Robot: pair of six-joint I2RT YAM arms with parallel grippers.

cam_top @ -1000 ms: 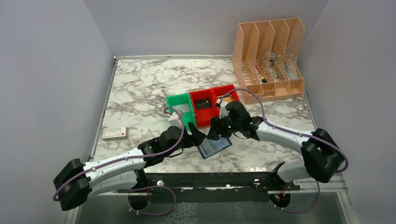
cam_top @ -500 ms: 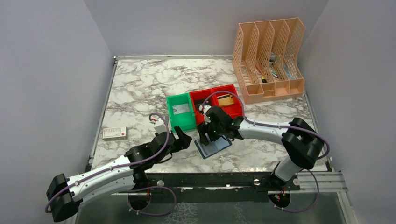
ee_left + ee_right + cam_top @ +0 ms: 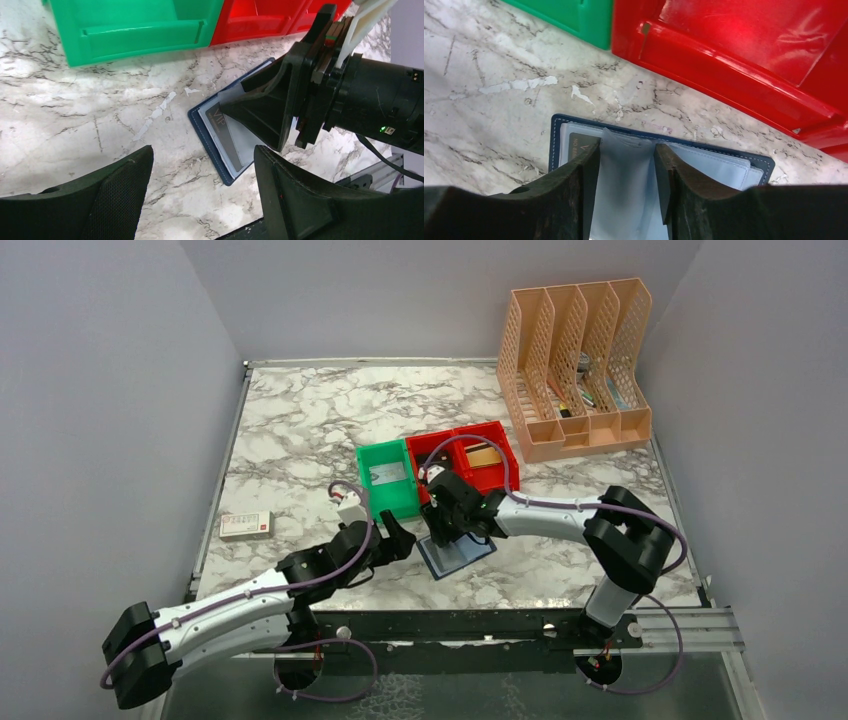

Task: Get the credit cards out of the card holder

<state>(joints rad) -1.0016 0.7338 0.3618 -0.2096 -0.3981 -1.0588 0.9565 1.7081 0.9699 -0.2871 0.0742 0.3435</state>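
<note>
The navy card holder (image 3: pixel 462 556) lies open on the marble, grey-blue sleeves up. My right gripper (image 3: pixel 446 531) is down on it. In the right wrist view its jaws (image 3: pixel 626 162) stand partly open, one on each side of a raised pale sleeve (image 3: pixel 624 185). A dark card (image 3: pixel 574 144) shows in the left pocket, lettered "VIP" in the left wrist view (image 3: pixel 223 131). My left gripper (image 3: pixel 202 170) hangs open and empty just left of the holder (image 3: pixel 212 145), above bare marble. It is not touching the holder.
A green bin (image 3: pixel 372 490) and two joined red bins (image 3: pixel 462 435) stand right behind the holder; one red bin holds a tan card (image 3: pixel 483 456). A peach file organiser (image 3: pixel 578 370) is at the back right. A small white-and-red box (image 3: pixel 246 525) lies at the left.
My right gripper came left from the red bins down onto the open holder, and its jaws narrowed around the sleeve. The left arm drew back a little from the holder.
</note>
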